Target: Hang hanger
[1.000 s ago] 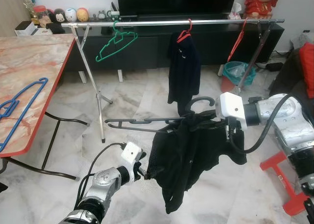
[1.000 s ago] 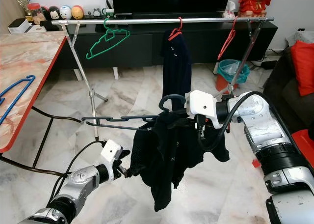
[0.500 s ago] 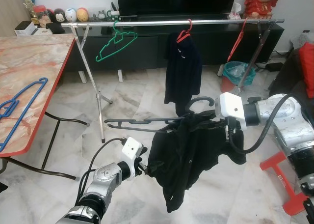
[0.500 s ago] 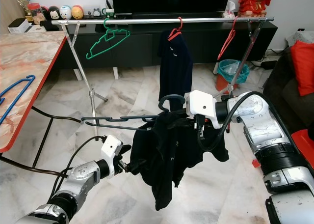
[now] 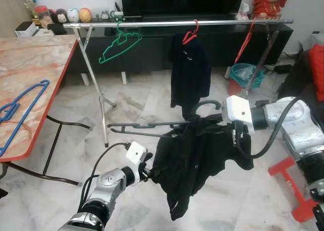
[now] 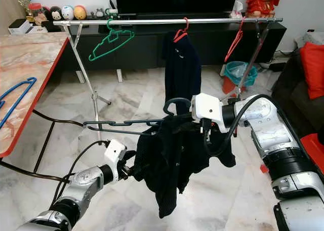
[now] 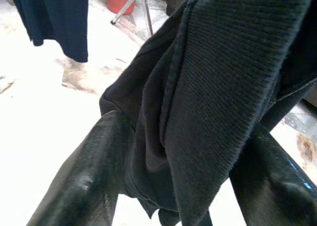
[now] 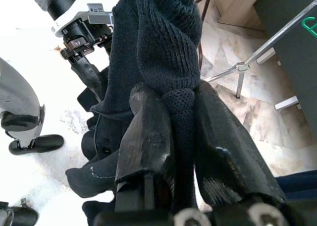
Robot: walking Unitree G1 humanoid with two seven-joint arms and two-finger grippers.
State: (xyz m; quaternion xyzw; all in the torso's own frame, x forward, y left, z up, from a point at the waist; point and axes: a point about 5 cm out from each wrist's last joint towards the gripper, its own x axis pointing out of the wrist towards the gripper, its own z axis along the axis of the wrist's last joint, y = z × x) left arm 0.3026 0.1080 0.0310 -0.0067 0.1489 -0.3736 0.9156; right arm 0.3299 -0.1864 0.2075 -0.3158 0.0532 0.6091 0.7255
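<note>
Right now the right gripper (image 8: 176, 137) has its jaws clamped on a fold of the black garment (image 5: 197, 160), up by the neck of the dark hanger (image 5: 152, 125), whose hook curls up just left of the white wrist block. That hanger rides roughly level out in front of the robot, its bare arm sticking out to the left with the cloth bunched and drooping toward the right end. Low on the left, the left gripper (image 7: 168, 151) has a hanging edge of the same garment between its two fingers (image 7: 84, 181); they are wide open around it, so I don't read it as a pinch. The rail (image 5: 167, 23) stands farther off, carrying a green hanger (image 5: 119, 44), a dark shirt (image 5: 190, 71) on a red hanger, and a second red hanger at the right. Best bet here: draw the cloth left along that bare arm to even it out, keep the hook upright, then aim for the open stretch between the green hanger and the shirt.
</note>
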